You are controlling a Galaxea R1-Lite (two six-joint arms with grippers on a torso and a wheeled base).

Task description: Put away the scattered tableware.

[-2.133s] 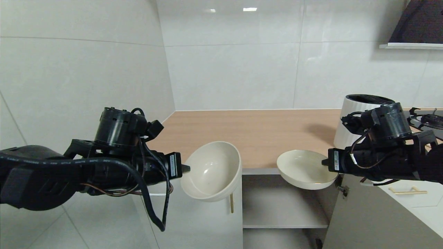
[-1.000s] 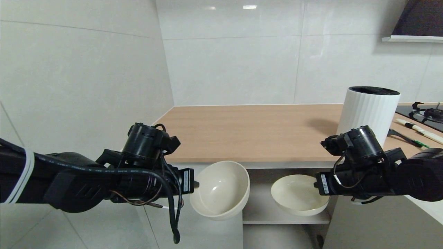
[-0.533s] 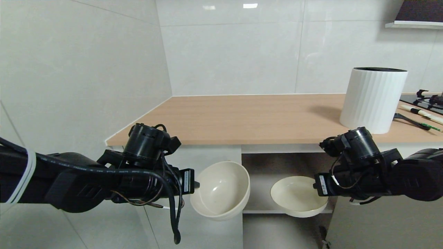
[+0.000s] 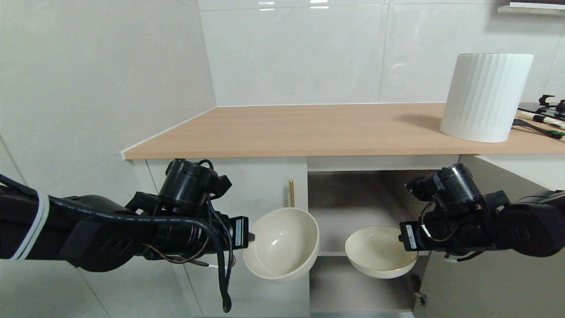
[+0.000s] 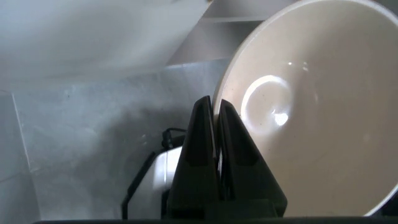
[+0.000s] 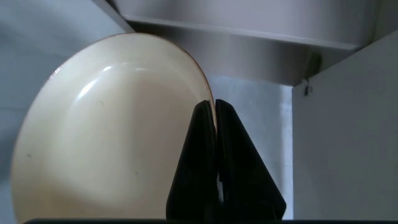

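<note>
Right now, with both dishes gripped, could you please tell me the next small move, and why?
Probably ease the right pincer forward to bring the shallow dish over the shelf: the pincer is shut on the dish's rim, and the dish hangs in front of the open cabinet.

Open cabinet compartment (image 4: 353, 194) under the table (image 4: 287, 132): free above and below the shelf (image 4: 329, 238). Bounded left by closed door (image 4: 247, 185) with upright handle (image 4: 291, 193), right by swung-open door (image 4: 476, 291). Before the opening: plate (image 4: 379, 251); before the closed door's edge: bowl (image 4: 282, 245). On the table, near its right end: white cylinder (image 4: 485, 97).
</note>
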